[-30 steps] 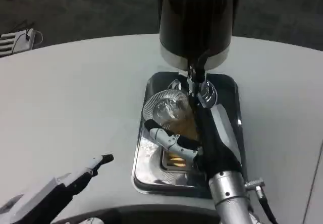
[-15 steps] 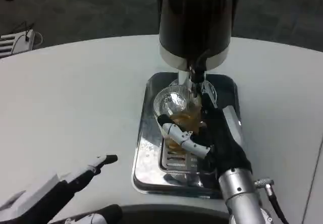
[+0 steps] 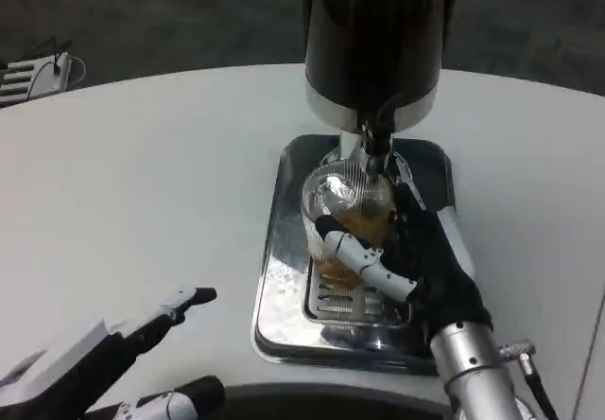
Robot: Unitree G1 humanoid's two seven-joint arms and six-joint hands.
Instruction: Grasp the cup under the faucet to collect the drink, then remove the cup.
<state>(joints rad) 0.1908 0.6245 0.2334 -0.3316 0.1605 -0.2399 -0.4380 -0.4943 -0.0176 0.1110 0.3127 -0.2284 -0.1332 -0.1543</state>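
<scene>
Right hand (image 3: 406, 259) wrapped around the clear plastic cup (image 3: 342, 214) at frame centre, just below the faucet (image 3: 371, 146) of the dark dispenser (image 3: 376, 32), over the steel drip tray (image 3: 284, 288). Amber drink inside, seemingly part full. Best kept upright and steady under the spout, grip gentle. Left hand (image 3: 104, 358) at lower left, fingers spread, holding nothing.

I am counting one cup (image 3: 342, 214), one dispenser (image 3: 376, 37), one steel drip tray (image 3: 284, 292), one table (image 3: 142, 183), and two hands: left hand (image 3: 113, 363), right hand (image 3: 411, 264).
</scene>
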